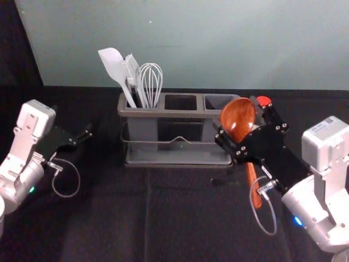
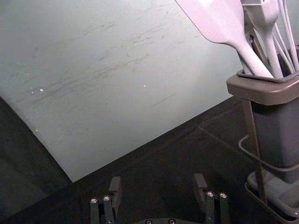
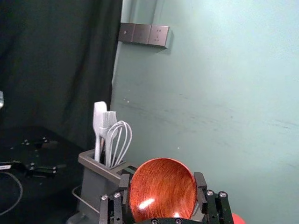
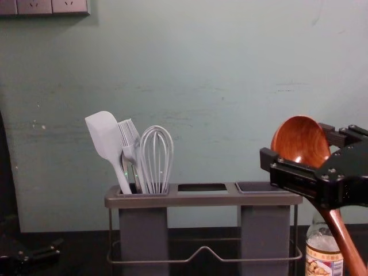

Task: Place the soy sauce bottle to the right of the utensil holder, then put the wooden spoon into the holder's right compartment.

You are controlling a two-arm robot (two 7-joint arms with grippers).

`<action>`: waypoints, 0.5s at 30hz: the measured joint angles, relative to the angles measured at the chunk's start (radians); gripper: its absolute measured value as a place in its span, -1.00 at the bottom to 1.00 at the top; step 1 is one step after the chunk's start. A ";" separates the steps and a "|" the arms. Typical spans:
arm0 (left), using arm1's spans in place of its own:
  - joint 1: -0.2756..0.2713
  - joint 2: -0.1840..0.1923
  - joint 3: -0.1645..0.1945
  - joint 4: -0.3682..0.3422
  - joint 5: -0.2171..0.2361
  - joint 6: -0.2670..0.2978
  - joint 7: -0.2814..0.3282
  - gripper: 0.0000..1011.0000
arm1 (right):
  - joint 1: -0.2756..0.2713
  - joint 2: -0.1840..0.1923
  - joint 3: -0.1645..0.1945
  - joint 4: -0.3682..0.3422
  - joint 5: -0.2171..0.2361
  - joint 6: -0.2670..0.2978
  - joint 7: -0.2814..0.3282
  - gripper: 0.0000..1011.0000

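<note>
The wooden spoon point(image 1: 238, 121) is gripped by its bowl in my right gripper point(image 1: 236, 117), over the holder's right end, handle slanting down toward the front. In the right wrist view the bowl point(image 3: 162, 189) fills the gap of my right gripper point(image 3: 162, 186). The utensil holder point(image 1: 180, 114) has a spatula, brush and whisk in its left compartment; its middle and right compartments hold nothing visible. The soy sauce bottle stands right of the holder, its red cap point(image 1: 264, 101) behind the right gripper and its label point(image 4: 324, 261) partly behind the spoon handle. My left gripper point(image 1: 78, 129) is parked open at the left; left gripper point(image 2: 156, 186).
A pale green wall point(image 1: 191, 43) rises behind the black-covered table point(image 1: 180, 213). Dark cloth point(image 3: 51, 65) hangs at the left side, and a socket panel point(image 3: 144, 34) is on the wall. The holder's wire frame point(image 4: 201, 250) runs along its front.
</note>
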 joint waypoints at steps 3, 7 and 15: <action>0.000 0.000 0.000 0.000 0.000 0.000 0.000 0.99 | 0.010 -0.004 -0.007 0.005 -0.009 0.012 -0.018 0.66; 0.000 0.000 0.000 0.000 0.000 0.000 0.000 0.99 | 0.009 -0.004 -0.006 0.005 -0.009 0.012 -0.017 0.66; 0.000 0.000 0.000 0.000 0.000 0.000 0.000 0.99 | 0.007 -0.003 -0.005 0.005 -0.007 0.011 -0.017 0.66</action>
